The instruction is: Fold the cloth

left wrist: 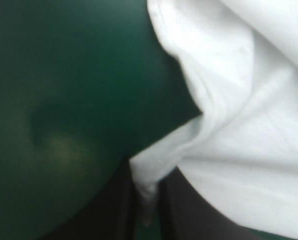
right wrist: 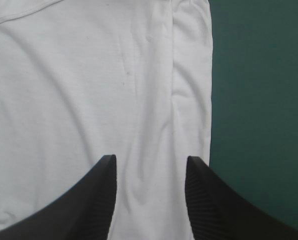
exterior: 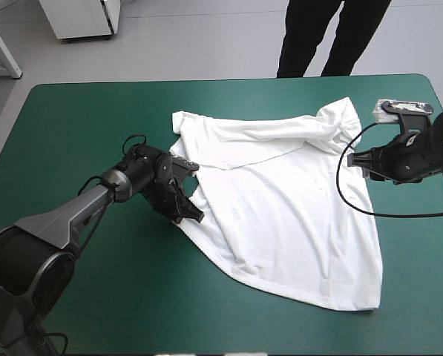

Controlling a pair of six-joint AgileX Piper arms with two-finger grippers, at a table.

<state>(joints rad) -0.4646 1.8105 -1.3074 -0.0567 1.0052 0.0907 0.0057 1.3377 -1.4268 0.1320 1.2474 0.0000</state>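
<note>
The white T-shirt [exterior: 280,200] lies spread across the middle and right of the teal-green table, its upper part folded over toward the far edge. My left gripper [exterior: 191,215] is low at the shirt's left edge, shut on the T-shirt, with a fold of white cloth [left wrist: 146,185] pinched between its black fingers. My right gripper [exterior: 352,158] hovers at the shirt's right side, near the right sleeve. In the right wrist view the gripper [right wrist: 151,165] stands open over the white T-shirt [right wrist: 89,100], with the fabric's edge just beside it.
Bare teal-green table [exterior: 73,133] stretches to the left of the shirt and along the front edge [exterior: 169,319]. A black cable [exterior: 355,200] loops over the shirt's right edge.
</note>
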